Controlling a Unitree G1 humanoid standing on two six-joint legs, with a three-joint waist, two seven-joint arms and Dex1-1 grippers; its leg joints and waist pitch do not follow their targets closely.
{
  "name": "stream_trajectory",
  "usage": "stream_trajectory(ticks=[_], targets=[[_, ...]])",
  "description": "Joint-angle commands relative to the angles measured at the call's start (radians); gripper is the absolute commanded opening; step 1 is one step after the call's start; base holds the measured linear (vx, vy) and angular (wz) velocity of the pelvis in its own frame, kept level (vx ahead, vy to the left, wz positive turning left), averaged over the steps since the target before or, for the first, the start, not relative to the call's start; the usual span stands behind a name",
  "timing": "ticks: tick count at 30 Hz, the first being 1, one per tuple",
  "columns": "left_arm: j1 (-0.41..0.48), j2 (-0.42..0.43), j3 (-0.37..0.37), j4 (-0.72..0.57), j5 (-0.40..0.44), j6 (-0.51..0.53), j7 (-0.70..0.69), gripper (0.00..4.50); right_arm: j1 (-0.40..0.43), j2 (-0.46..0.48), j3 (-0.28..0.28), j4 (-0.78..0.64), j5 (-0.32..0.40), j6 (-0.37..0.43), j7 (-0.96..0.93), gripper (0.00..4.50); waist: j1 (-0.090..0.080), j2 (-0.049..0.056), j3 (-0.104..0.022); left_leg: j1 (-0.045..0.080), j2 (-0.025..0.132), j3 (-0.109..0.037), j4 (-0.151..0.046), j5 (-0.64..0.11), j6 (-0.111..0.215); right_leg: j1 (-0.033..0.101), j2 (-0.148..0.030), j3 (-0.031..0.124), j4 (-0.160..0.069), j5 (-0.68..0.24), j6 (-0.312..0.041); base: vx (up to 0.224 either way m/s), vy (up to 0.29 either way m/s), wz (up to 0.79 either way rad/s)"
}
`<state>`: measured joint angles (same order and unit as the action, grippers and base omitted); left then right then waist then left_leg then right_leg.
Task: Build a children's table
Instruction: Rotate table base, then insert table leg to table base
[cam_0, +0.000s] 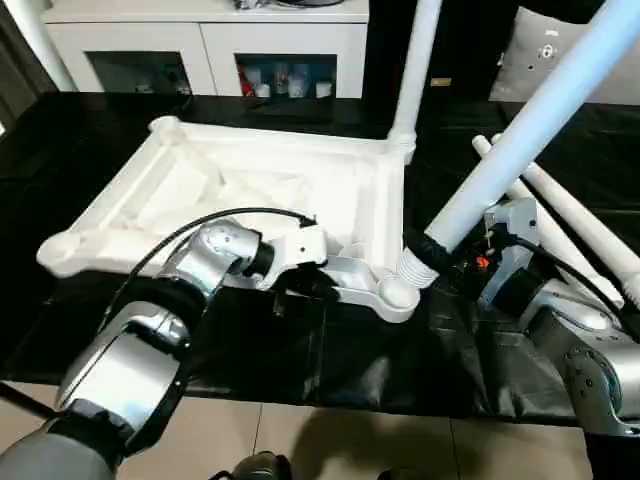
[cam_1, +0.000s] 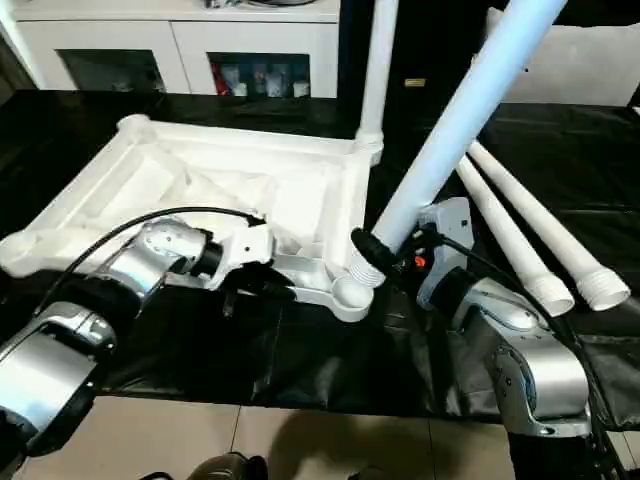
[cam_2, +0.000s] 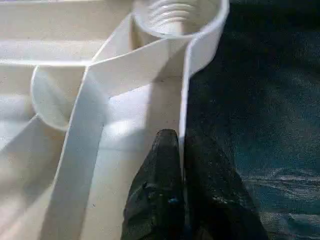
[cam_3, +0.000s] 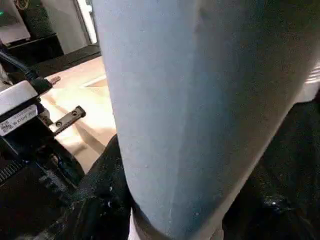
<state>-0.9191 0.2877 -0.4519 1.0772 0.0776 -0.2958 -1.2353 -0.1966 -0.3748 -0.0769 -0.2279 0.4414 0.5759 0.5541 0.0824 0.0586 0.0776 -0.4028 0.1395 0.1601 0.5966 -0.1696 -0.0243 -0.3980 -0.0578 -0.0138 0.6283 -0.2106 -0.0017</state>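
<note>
- One white square plastic tabletop lies ribbed underside up on the black-covered counter.
- Four white tapered tube legs: one upright in the far socket, two loose at right.
- Left tool pinches the tabletop's near rim.
- Right tool grips the fourth leg at the near socket.

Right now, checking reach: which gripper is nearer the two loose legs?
Right. The right gripper holds a tilted leg beside the loose legs; the left gripper pinches the tabletop rim.
</note>
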Motion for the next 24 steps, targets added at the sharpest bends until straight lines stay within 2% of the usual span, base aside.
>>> stream_trajectory(ticks=[1,2,5,6,8,9,11,12,14,15,16,17,18,22,24], targets=[[-0.015,0.027,-0.031,0.041,0.083,0.030,0.113,0.02,-0.005,-0.001,0.006,-0.027,0.010,-0.011,0.008,1.89,0.005,-0.005,-0.067,0.027,0.082,-0.029,-0.071,-0.202,0.043,0.053,-0.098,0.038,-0.076,-0.027,-0.283,0.000,0.000,0.00],[-0.025,0.016,-0.007,0.051,0.065,0.118,0.151,0.00,-0.007,0.002,0.009,-0.023,0.007,-0.016,0.007,1.89,0.004,-0.008,-0.066,0.029,0.082,-0.028,-0.071,-0.214,0.040,0.051,-0.099,0.038,-0.078,-0.049,-0.283,0.000,0.000,0.00],[-0.030,0.007,0.015,0.055,0.049,0.179,0.173,0.00,-0.008,0.005,0.011,-0.022,0.005,-0.019,0.006,1.89,0.000,-0.010,-0.062,0.026,0.078,-0.028,-0.072,-0.213,0.032,0.053,-0.099,0.038,-0.083,-0.112,-0.276,0.000,0.000,0.00],[-0.022,-0.001,0.039,0.046,0.037,0.238,0.208,0.00,-0.013,0.007,0.013,-0.015,0.001,-0.024,0.005,1.89,-0.001,-0.010,-0.062,0.026,0.079,-0.029,-0.073,-0.213,0.031,0.052,-0.099,0.038,-0.084,-0.118,-0.275,0.000,0.000,0.00],[-0.010,-0.005,0.054,0.029,0.028,0.288,0.230,0.00,-0.018,0.008,0.014,-0.010,-0.001,-0.027,0.005,1.89,-0.009,-0.010,-0.062,0.025,0.078,-0.030,-0.072,-0.215,0.033,0.051,-0.098,0.038,-0.084,-0.111,-0.280,0.000,0.000,0.00],[0.012,-0.007,0.070,-0.005,0.017,0.296,0.229,0.00,-0.024,0.012,0.012,-0.004,0.001,-0.029,0.004,1.89,-0.011,-0.015,-0.062,0.023,0.076,-0.029,-0.071,-0.207,0.038,0.054,-0.099,0.038,-0.083,-0.108,-0.282,0.000,0.000,0.00],[0.021,-0.007,0.074,-0.020,0.012,0.295,0.222,0.00,-0.028,0.014,0.011,-0.001,0.003,-0.029,0.004,1.89,-0.015,-0.013,-0.062,0.022,0.077,-0.029,-0.071,-0.198,0.051,0.053,-0.098,0.038,-0.086,-0.104,-0.282,0.000,0.000,0.00],[0.042,-0.004,0.076,-0.055,0.009,0.294,0.205,0.00,-0.033,0.017,0.013,0.004,0.001,-0.030,0.002,1.89,-0.015,-0.016,-0.063,0.023,0.077,-0.028,-0.071,-0.193,0.058,0.052,-0.097,0.038,-0.086,-0.100,-0.284,0.000,0.000,0.00],[0.086,0.006,0.071,-0.130,-0.001,0.264,0.180,0.00,-0.043,0.021,0.021,0.014,-0.005,-0.035,0.000,1.89,-0.014,-0.013,-0.062,0.021,0.080,-0.029,-0.073,-0.187,0.065,0.052,-0.098,0.038,-0.086,-0.091,-0.286,0.000,0.000,0.00],[0.118,0.012,0.073,-0.186,-0.009,0.266,0.164,0.00,-0.051,0.025,0.027,0.021,-0.011,-0.039,-0.002,1.89,-0.015,-0.008,-0.065,0.024,0.082,-0.028,-0.073,-0.195,0.066,0.049,-0.095,0.037,-0.085,-0.082,-0.288,0.000,0.000,0.00],[0.127,0.014,0.073,-0.201,-0.012,0.266,0.160,0.00,-0.054,0.026,0.029,0.023,-0.013,-0.041,-0.002,1.89,-0.014,-0.008,-0.066,0.025,0.085,-0.030,-0.074,-0.194,0.064,0.049,-0.096,0.037,-0.082,-0.070,-0.291,0.000,0.000,0.00],[0.165,0.022,0.075,-0.252,-0.024,0.214,0.135,0.00,-0.067,0.027,0.037,0.034,-0.016,-0.044,0.006,1.89,-0.013,-0.006,-0.066,0.025,0.085,-0.029,-0.075,-0.190,0.065,0.048,-0.095,0.036,-0.080,-0.055,-0.291,0.000,0.000,0.00],[0.188,0.028,0.074,-0.282,-0.031,0.188,0.120,0.00,-0.074,0.026,0.043,0.039,-0.017,-0.047,0.013,1.89,-0.013,-0.010,-0.068,0.022,0.087,-0.031,-0.076,-0.185,0.067,0.052,-0.099,0.036,-0.077,-0.039,-0.293,0.000,0.000,0.00],[0.218,0.029,0.083,-0.303,-0.029,0.153,0.140,0.00,-0.096,0.010,0.071,0.057,0.004,-0.008,0.063,1.89,-0.008,-0.007,-0.067,0.028,0.085,-0.025,-0.074,-0.187,0.072,0.045,-0.094,0.036,-0.079,-0.027,-0.286,0.000,0.000,0.00],[0.226,0.033,0.079,-0.315,-0.011,0.177,0.153,0.00,-0.117,0.001,0.094,0.092,0.006,0.018,0.096,1.89,0.000,-0.013,-0.067,0.027,0.085,-0.024,-0.074,-0.177,0.070,0.048,-0.097,0.036,-0.077,-0.037,-0.281,0.000,0.000,0.00]])
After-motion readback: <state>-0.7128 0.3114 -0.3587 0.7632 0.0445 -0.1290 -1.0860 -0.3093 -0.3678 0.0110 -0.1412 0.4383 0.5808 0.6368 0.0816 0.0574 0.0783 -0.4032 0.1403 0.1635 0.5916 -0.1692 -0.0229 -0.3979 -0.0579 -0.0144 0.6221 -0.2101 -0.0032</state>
